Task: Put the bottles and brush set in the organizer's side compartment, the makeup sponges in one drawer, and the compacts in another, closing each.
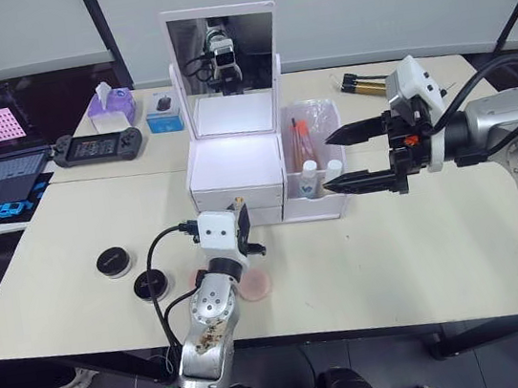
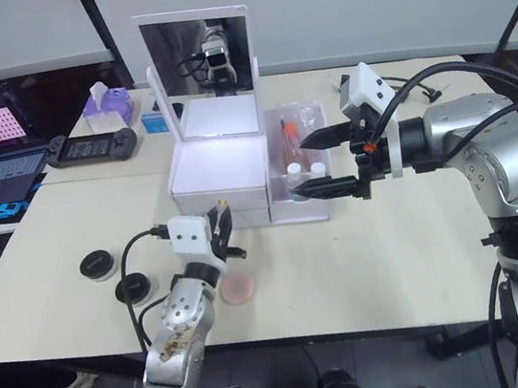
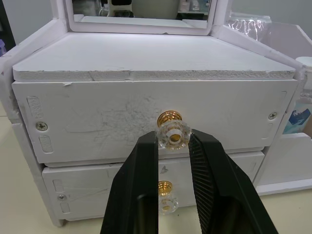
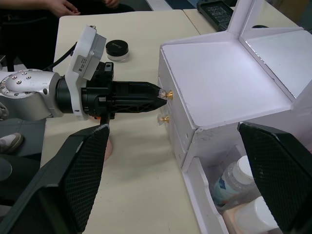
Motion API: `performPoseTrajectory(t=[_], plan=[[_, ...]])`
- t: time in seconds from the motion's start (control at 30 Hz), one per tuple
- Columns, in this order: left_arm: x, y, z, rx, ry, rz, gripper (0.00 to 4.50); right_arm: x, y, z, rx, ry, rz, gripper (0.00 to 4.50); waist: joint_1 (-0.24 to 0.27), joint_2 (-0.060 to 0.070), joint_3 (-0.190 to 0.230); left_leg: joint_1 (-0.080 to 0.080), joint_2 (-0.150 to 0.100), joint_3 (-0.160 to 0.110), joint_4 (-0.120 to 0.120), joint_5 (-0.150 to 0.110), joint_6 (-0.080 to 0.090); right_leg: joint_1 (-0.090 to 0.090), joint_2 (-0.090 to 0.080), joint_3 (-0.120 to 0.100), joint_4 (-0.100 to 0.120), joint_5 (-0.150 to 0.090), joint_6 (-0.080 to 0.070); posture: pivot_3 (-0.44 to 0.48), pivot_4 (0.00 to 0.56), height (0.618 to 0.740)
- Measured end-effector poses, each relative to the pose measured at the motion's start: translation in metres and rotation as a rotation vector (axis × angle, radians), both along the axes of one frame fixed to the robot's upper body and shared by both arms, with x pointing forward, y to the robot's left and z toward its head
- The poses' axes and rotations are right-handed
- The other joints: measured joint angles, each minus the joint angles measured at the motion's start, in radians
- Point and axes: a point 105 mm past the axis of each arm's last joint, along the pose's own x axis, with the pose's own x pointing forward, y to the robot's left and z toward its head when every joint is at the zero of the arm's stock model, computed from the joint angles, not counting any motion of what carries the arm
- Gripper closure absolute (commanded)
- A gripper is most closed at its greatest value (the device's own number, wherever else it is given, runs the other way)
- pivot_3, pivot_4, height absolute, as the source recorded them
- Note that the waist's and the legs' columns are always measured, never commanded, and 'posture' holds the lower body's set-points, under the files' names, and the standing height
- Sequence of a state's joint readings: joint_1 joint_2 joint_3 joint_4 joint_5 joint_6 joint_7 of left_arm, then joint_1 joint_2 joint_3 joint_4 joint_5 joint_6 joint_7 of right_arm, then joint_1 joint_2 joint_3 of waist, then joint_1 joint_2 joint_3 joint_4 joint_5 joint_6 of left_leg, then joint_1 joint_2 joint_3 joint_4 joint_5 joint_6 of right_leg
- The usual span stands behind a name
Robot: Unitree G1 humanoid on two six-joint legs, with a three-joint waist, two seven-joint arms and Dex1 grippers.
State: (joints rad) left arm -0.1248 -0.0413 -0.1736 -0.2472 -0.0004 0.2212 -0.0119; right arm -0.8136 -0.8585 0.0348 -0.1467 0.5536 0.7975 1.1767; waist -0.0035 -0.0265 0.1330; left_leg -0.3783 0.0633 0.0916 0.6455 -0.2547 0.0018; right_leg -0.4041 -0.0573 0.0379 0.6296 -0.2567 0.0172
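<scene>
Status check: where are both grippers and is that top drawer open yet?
Left gripper fingers pinching the top drawer knob; drawer shut. Right gripper open beside the side compartment, bottles and brush set inside. Nothing blocking.

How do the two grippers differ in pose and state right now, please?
The left gripper has its fingers closed around the top drawer's knob; the right gripper is wide open and holds nothing. The left sits low before the drawers; the right hangs beside the side compartment. Both have black fingers.

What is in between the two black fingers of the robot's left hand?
The gold knob of the organizer's top drawer sits between the left gripper's fingertips, seen clearest in the left wrist view. Both drawers look closed.
</scene>
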Motion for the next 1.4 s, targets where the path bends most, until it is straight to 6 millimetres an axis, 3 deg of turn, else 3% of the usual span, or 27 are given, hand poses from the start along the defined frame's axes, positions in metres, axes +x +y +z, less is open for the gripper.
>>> performPoseTrajectory(t=[0.37, 0.83, 1.4], plan=[[-0.004, 0.000, 0.000, 0.014, -0.005, -0.012, 3.91, 0.000, 0.001, -0.001, 0.005, 0.003, 0.002, 0.00, 0.000, 0.000, 0.000, 0.000, 0.000, 0.000, 0.000, 0.000, 0.000, 0.000, 0.000, 0.000, 0.000, 0.000, 0.000, 0.000, 0.150, 0.732], [-0.061, 0.010, -0.004, 0.079, 0.103, -0.192, 3.91, 0.002, 0.016, -0.020, 0.044, 0.064, 0.036, 0.00, -0.001, 0.000, 0.000, 0.000, 0.000, 0.000, 0.000, 0.000, 0.000, 0.000, 0.000, -0.001, 0.000, 0.000, 0.000, 0.000, 0.150, 0.732], [-0.070, 0.011, -0.003, 0.054, 0.174, -0.256, 3.92, 0.004, 0.015, -0.019, 0.053, 0.051, 0.036, 0.00, -0.001, 0.000, 0.000, 0.000, 0.000, -0.001, 0.000, 0.000, 0.000, 0.000, 0.000, 0.000, 0.000, 0.000, 0.000, 0.000, 0.150, 0.732]])
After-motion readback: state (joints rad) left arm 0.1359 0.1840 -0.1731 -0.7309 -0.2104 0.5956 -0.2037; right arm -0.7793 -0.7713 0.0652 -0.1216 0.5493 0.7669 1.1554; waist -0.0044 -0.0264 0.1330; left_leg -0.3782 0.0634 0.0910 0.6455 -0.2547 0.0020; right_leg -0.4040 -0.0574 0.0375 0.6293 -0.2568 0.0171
